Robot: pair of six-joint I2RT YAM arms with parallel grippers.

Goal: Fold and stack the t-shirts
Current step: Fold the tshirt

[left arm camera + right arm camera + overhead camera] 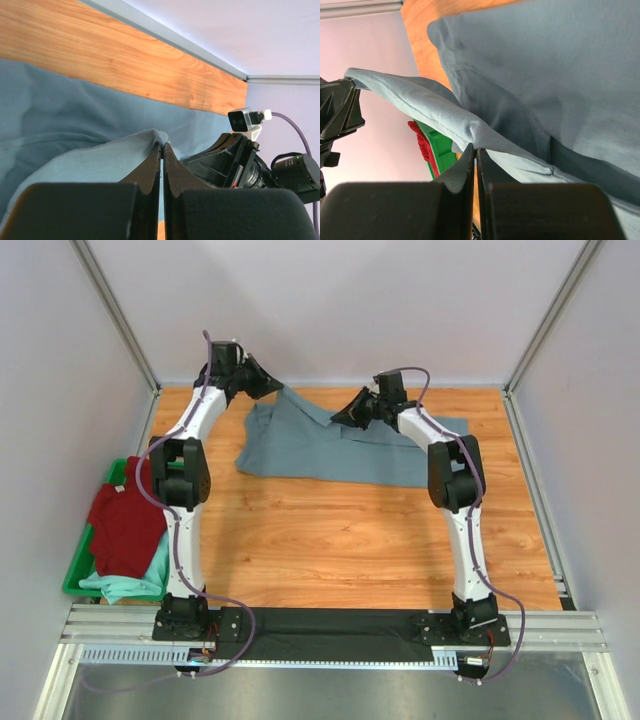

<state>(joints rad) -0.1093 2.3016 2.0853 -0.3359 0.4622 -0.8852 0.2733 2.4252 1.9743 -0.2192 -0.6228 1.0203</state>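
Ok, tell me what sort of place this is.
Probably a robot lab test cell: a wooden table walled by plain white panels on aluminium framing, left arm and right arm bolted at its near edge.

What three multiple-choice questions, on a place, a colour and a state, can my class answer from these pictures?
1. Where is the red shirt? A. in the bin B. spread mid-table C. draped over an arm
2. What colour is that bin? A. blue B. green C. white
3. How are the left gripper and right gripper? A. both wide open B. one open, one shut C. both shut on the grey-blue shirt
1 A, it lies inside; 2 B, its rim shows green; 3 C, each wrist view shows cloth pinched.
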